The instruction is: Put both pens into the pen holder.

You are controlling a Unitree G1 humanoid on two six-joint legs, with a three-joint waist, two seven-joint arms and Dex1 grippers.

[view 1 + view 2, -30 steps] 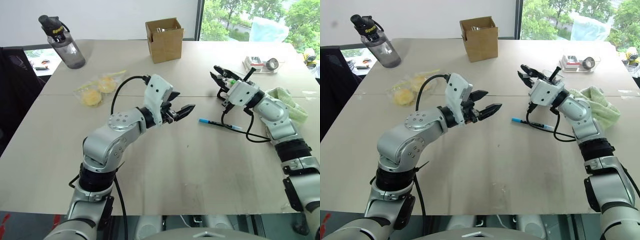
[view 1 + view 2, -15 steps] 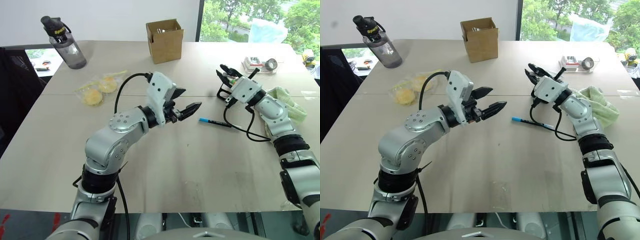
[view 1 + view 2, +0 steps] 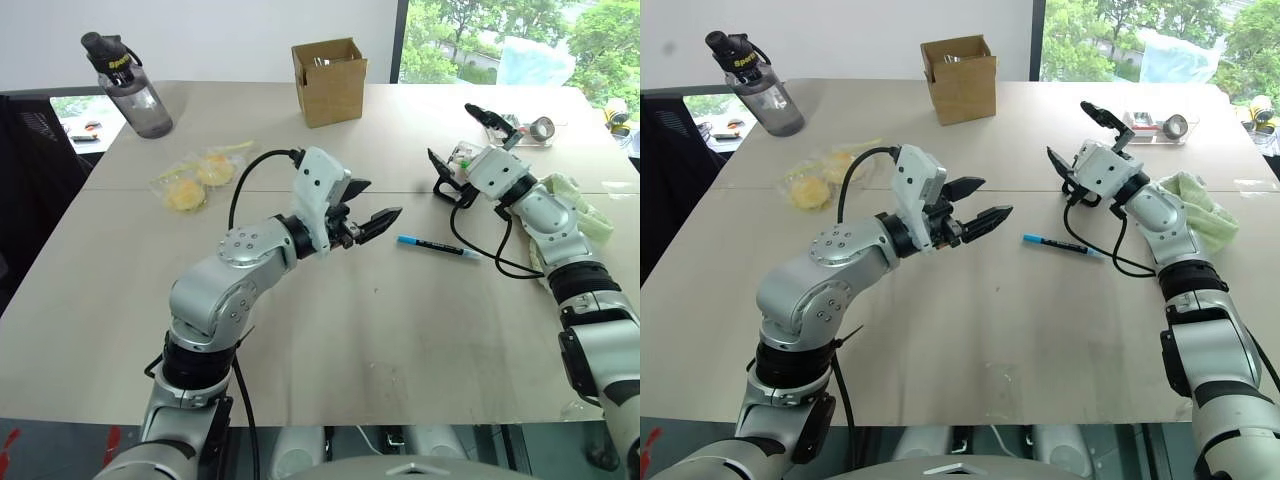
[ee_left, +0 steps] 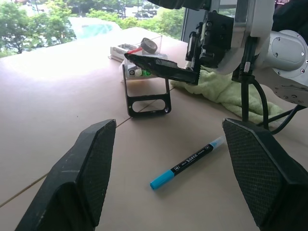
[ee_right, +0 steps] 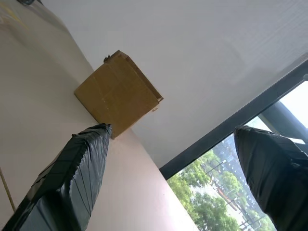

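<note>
A black pen with a light-blue cap [image 3: 435, 245] lies flat on the table, apart from both grippers; the left wrist view shows this pen [image 4: 187, 162] too. Behind it stands the small black pen holder [image 4: 128, 94], with colourful tips at its top [image 3: 459, 155]. My right gripper [image 3: 450, 131] hangs open wide right at the holder, one finger over its top. A pink-red tip [image 4: 134, 50] shows at the holder's top beside that finger. My left gripper [image 3: 378, 198] floats open above the table, left of the blue-capped pen, with nothing between its fingers.
A brown cardboard box [image 3: 328, 78] stands at the back middle and a water bottle [image 3: 130, 85] at the back left. A clear bag of yellow things [image 3: 195, 180] lies left. A green cloth [image 3: 575, 205] and a clear tray [image 3: 520, 125] sit right. The right arm's cable [image 3: 490, 262] trails by the pen.
My right gripper was less widely open by the holder and now has its fingers spread wide, a little farther back and right. The left arm has kept its place.
</note>
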